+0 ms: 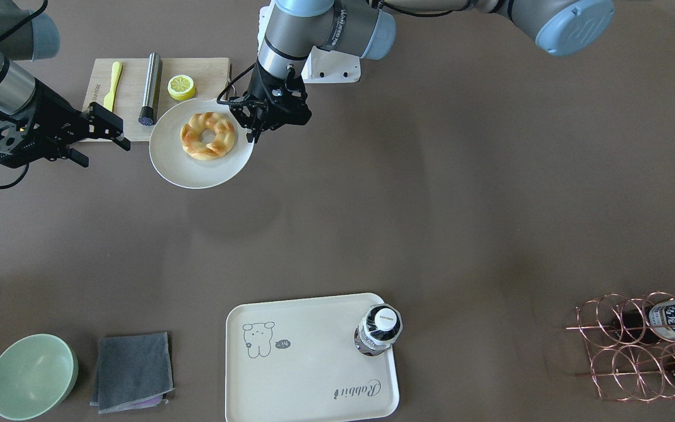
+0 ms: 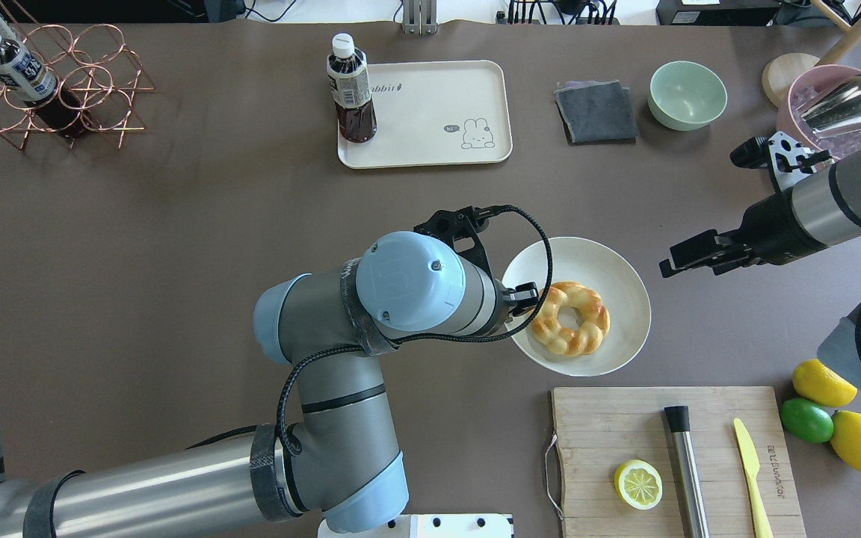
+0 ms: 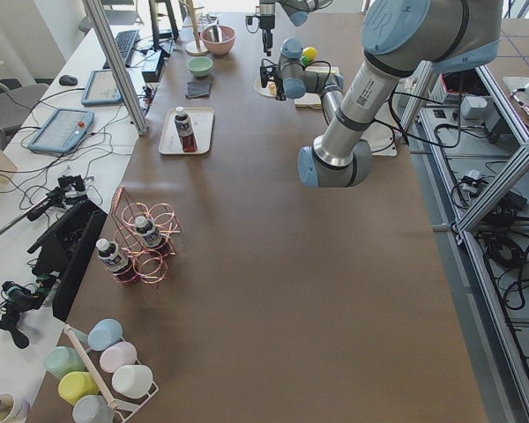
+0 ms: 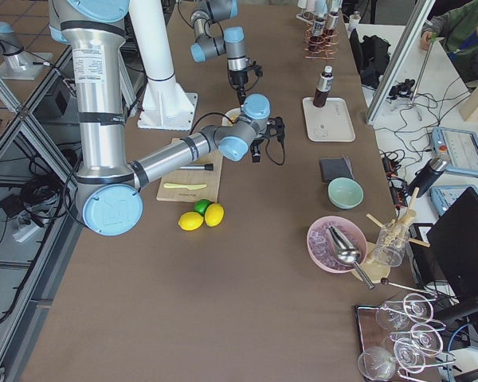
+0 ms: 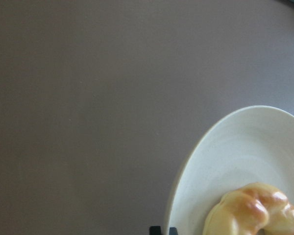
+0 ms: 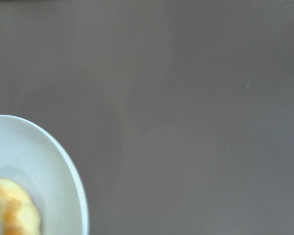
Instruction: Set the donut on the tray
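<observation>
The donut [image 1: 197, 147] lies on a round off-white plate [image 1: 197, 171]; it also shows in the overhead view [image 2: 589, 332] and both wrist views [image 5: 255, 210] [image 6: 10, 210]. My left gripper [image 1: 254, 135] [image 2: 526, 293] is shut on the plate's rim, and the plate seems held a little above the table, with a shadow under it. My right gripper [image 1: 100, 143] [image 2: 670, 263] is open and empty, hovering beside the plate on its other side. The cream tray [image 1: 314, 346] [image 2: 430, 112] with the bear drawing lies at the table's far side from the robot.
A dark drink bottle [image 1: 378, 329] stands on the tray's corner. A cutting board [image 1: 132, 73] holds a half lemon [image 1: 181, 87], a yellow knife [image 1: 112, 85] and a metal cylinder [image 1: 151, 88]. A green bowl [image 1: 31, 375], a grey cloth [image 1: 132, 369] and a wire rack [image 1: 648, 346] flank the tray.
</observation>
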Controlling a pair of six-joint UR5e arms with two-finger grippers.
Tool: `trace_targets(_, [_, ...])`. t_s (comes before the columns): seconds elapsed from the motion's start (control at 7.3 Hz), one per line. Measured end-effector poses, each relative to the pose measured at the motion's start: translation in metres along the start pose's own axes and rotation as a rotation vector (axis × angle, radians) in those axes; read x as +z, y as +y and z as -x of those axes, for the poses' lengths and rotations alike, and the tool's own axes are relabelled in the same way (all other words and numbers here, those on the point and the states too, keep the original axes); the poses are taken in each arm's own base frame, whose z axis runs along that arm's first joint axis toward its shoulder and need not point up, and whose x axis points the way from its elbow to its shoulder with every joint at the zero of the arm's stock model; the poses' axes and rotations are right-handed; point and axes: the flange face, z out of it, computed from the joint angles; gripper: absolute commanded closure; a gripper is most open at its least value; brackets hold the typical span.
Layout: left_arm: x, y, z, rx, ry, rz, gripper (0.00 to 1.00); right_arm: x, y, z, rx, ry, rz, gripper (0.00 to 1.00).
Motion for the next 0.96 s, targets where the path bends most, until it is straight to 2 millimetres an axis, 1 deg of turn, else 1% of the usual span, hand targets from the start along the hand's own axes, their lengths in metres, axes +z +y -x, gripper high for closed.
trace_targets(0.14, [0.001, 0.002, -0.005, -0.015, 0.004, -0.005, 1.0, 0.008, 0.005, 0.023, 0.045, -0.007, -0.011, 0.02])
trace_targets(0.27, [0.002, 0.003, -0.006, -0.02, 0.005, -0.009, 1.0, 0.012, 0.009, 0.035, 0.074, -0.01, -0.018, 0.02])
trace_targets(0.41, [0.002, 0.003, -0.006, -0.022, 0.007, -0.011, 1.0, 0.017, 0.013, 0.04, 0.115, -0.01, -0.016, 0.03])
trace_targets(0.55, [0.002, 0.003, -0.005, -0.022, 0.011, -0.013, 1.0, 0.022, 0.017, 0.043, 0.146, -0.007, -0.01, 0.08])
trace_targets(0.68, [0.003, 0.002, -0.005, -0.022, 0.013, -0.025, 1.0, 0.028, 0.021, 0.044, 0.158, 0.0, -0.008, 0.33])
trace_targets(0.82, [0.004, 0.001, -0.004, -0.021, 0.012, -0.034, 1.0, 0.034, 0.026, 0.045, 0.16, 0.013, -0.011, 0.64])
trace_targets(0.96, [0.005, 0.0, -0.003, -0.02, 0.012, -0.039, 1.0, 0.037, 0.03, 0.045, 0.164, 0.021, -0.013, 0.78])
